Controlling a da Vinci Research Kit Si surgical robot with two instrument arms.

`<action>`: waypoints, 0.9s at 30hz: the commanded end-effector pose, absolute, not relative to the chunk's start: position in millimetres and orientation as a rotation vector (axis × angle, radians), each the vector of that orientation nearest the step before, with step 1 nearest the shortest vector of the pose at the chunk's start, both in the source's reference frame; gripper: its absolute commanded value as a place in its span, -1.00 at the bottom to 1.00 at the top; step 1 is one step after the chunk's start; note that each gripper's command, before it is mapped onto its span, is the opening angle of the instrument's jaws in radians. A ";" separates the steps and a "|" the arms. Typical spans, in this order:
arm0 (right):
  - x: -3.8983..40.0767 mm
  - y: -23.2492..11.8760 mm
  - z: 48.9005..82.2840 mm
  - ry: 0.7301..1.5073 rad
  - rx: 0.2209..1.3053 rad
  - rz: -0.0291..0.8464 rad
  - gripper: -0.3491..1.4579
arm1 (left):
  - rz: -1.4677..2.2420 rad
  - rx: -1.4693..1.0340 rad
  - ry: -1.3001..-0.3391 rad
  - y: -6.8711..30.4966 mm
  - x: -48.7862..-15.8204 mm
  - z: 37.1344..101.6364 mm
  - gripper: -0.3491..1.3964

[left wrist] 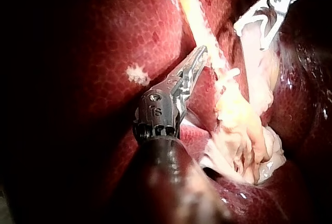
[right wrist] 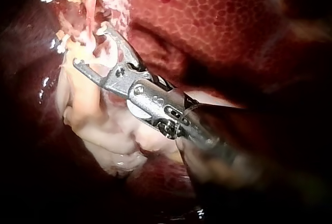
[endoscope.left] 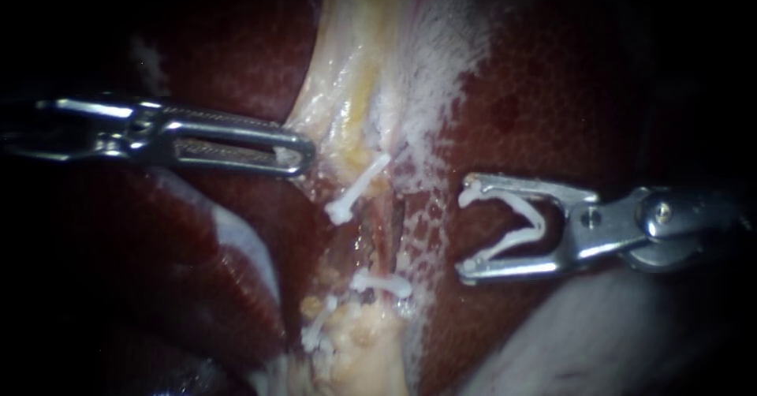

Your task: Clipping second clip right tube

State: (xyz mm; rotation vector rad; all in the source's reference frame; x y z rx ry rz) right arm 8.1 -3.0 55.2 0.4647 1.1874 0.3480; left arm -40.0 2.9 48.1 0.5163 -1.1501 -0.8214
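A thin reddish tube stood out between the upper and lower white clips; the right instrument's [endoscope.left: 465,232] wide-spread jaws held an open clip [endoscope.left: 538,221].

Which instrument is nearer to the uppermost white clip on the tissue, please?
Left. The left instrument ends close beside the uppermost clip, on its left; the right instrument, holding an open clip, sits farther off to its right.

Liver [endoscope.left: 568,88]: dark red, mottled lobes on either side of my left instrument [endoscope.left: 303,158] and behind my right instrument [endoscope.left: 465,233]. Pale fatty band [endoscope.left: 355,72]: runs between the lobes, meeting my left instrument's tip. Small white patch [left wrist: 137,73]: on the liver beside my left instrument.
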 end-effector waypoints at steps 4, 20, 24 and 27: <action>9.4 -3.9 56.1 1.176 0.493 0.397 0.05 | -0.835 0.513 -1.146 3.4 -39.2 46.5 -1.00; 14.9 -6.6 61.1 1.141 0.572 0.513 0.05 | -0.831 0.500 -1.179 3.6 -38.6 41.1 -1.00; 16.1 -6.9 61.4 1.136 0.580 0.528 0.05 | -0.831 0.500 -1.178 3.5 -38.6 41.0 -1.00; 16.9 -6.9 61.3 1.133 0.594 0.535 0.04 | -0.831 0.500 -1.178 3.5 -38.6 41.0 -1.00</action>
